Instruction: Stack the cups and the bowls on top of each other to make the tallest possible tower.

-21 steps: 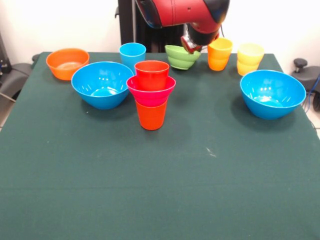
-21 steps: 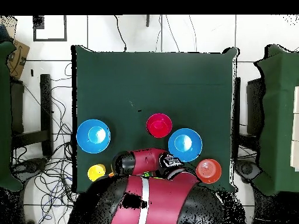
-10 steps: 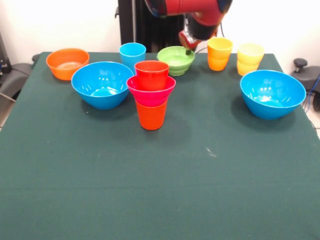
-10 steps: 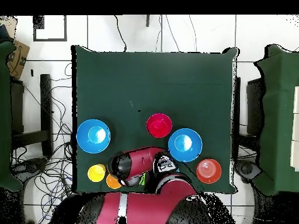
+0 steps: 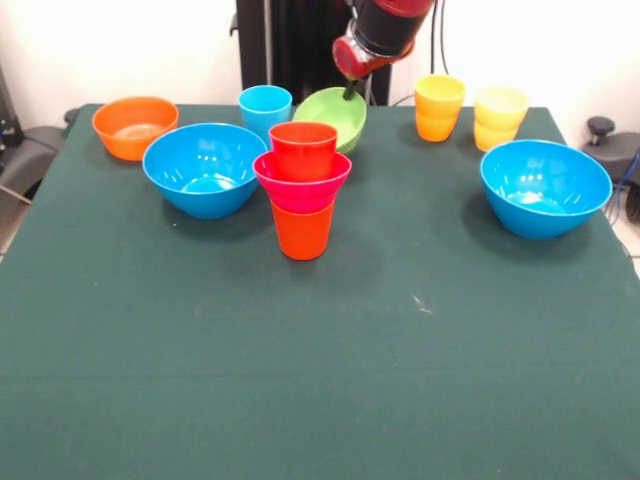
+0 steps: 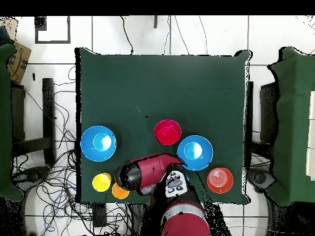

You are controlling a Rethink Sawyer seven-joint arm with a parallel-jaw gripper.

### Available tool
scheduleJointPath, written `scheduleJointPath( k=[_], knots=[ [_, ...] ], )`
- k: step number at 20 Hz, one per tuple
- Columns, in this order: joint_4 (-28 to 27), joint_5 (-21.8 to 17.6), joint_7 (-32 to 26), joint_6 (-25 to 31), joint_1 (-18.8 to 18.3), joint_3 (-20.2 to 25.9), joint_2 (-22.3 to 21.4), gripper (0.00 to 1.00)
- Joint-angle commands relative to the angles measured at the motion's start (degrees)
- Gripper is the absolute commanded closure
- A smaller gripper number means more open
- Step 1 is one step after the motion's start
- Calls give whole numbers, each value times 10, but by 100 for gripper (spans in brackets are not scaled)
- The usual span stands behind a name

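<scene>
In the front view my gripper [image 5: 350, 91] hangs at the back of the table, shut on the far rim of the lime-green bowl [image 5: 330, 116]. The bowl is lifted and tilted, its opening facing forward. Just in front stands the tower: an orange cup [image 5: 302, 232] at the bottom, a pink-red bowl [image 5: 301, 182] on it and a red cup [image 5: 303, 150] inside that. From above the tower [image 6: 167, 132] shows as one red disc. There the arm [image 6: 147, 174] hides the gripper and the green bowl.
A light blue cup [image 5: 265, 105] stands left of the held bowl. A yellow-orange cup [image 5: 439, 107] and a pale yellow cup [image 5: 500, 117] stand to its right. Large blue bowls [image 5: 205, 168] [image 5: 545, 187] flank the tower. An orange bowl [image 5: 134, 125] sits far left.
The gripper has risen and moved left toward the tower, taking the green bowl off the table. The bowl went from upright to tilted. In the overhead view the arm has drawn back.
</scene>
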Motion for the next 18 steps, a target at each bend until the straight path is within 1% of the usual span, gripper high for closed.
scheduleJointPath(
  k=[1, 8, 11, 14, 17, 18],
  knots=[
    [-22, -31, 41, 1, 15, 11, -23, 100],
    [-9, -17, 23, 28, 6, 17, -45, 100],
    [5, -8, 12, 37, -4, 27, -57, 100],
    [24, 0, -2, 54, -15, 32, -78, 100],
    [31, -3, 0, 67, -13, 25, -88, 100],
    [31, -9, 7, 69, -7, 16, -93, 100]
  ],
)
